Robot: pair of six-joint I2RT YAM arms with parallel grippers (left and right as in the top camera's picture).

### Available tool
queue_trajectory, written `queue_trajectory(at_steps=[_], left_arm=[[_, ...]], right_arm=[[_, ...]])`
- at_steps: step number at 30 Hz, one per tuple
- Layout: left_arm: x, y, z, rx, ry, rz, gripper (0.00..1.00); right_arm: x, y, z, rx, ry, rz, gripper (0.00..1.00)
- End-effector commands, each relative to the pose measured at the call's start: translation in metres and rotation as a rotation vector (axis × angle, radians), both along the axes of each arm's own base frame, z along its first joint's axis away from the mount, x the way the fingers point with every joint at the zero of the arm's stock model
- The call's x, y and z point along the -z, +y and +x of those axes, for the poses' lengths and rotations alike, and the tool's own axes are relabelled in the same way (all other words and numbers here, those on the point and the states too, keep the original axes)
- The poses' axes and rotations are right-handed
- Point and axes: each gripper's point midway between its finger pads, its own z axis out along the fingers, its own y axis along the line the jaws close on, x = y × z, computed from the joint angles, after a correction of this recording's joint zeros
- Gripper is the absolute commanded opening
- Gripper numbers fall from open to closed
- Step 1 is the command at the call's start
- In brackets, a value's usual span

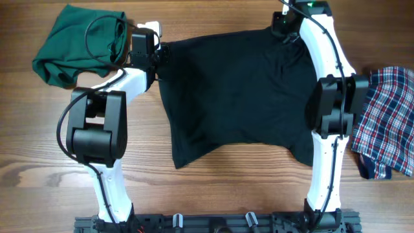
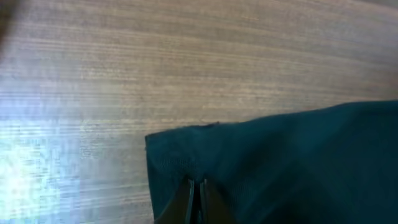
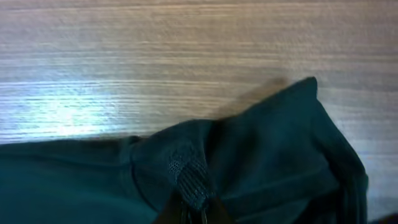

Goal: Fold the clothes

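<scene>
Wooden table (image 1: 213, 188); black top (image 1: 233, 90) spread out. My left claw (image 2: 197, 186), right claw (image 3: 194, 210) both clamped shut on its far corners.

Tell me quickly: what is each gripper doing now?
Left gripper: shut on the large black fabric top.
Right gripper: shut on the same top.

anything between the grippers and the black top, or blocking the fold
Nothing visible. The left gripper and right gripper are each shut on a far corner of the black top. The green garment and plaid garment lie off to its sides.
</scene>
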Motion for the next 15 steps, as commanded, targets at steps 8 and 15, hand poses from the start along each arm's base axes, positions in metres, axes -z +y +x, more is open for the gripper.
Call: queue_trajectory(at_steps=[8,15], left_arm=[[-0.047,0.001,-0.01,0.013,-0.008,-0.002,0.04],[-0.047,0.003,-0.027,0.012,0.06,0.006,0.04]], right_arm=[[-0.057,-0.035,-0.011,0.144,-0.049,0.001,0.04],[-0.065,-0.04,-0.023,0.154,-0.021,-0.013,0.04]])
